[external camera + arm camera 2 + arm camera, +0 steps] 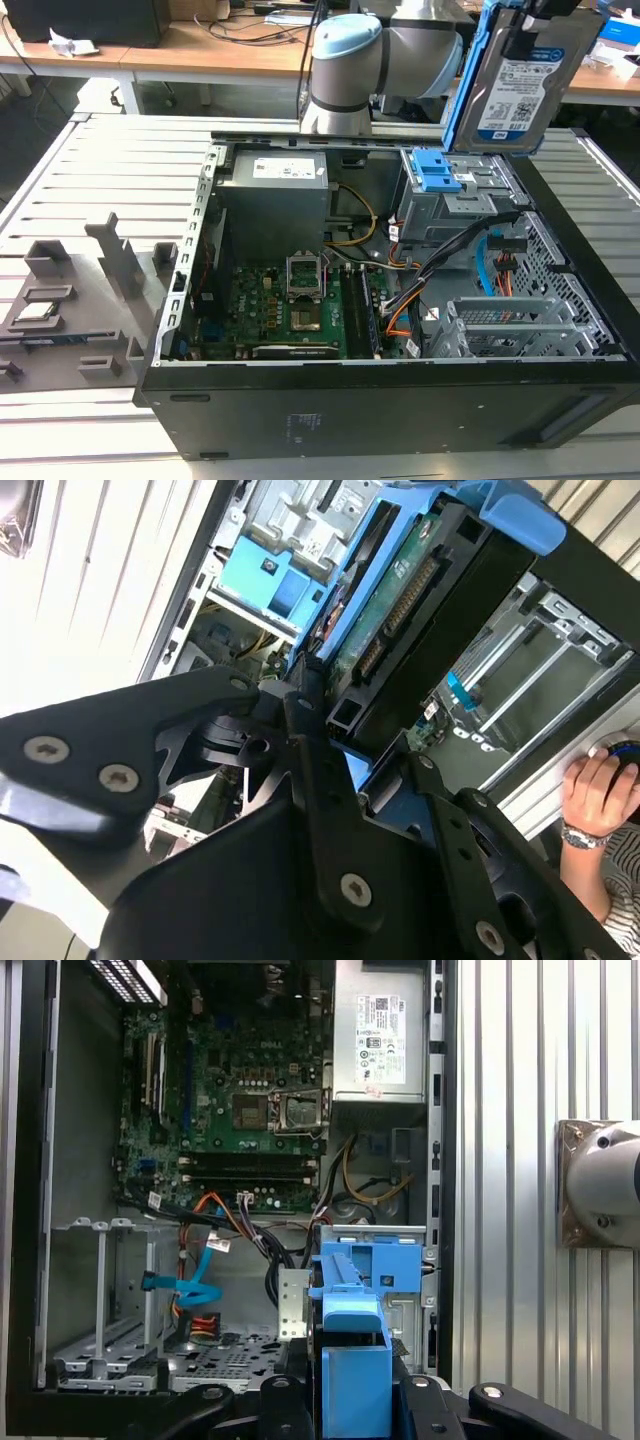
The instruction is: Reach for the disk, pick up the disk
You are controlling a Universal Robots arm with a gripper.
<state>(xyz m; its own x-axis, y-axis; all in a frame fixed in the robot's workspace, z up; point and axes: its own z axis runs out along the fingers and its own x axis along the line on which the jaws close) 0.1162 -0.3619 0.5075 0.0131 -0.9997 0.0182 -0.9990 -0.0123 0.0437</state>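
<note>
Pincer point(335, 745) grips disk point(520, 85) above slatted table point(100, 170); desks point(200, 45) behind.

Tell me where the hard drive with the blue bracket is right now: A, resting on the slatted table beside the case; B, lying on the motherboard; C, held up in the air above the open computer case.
C: the tool grips the hard drive, lifted above the computer case.
</note>
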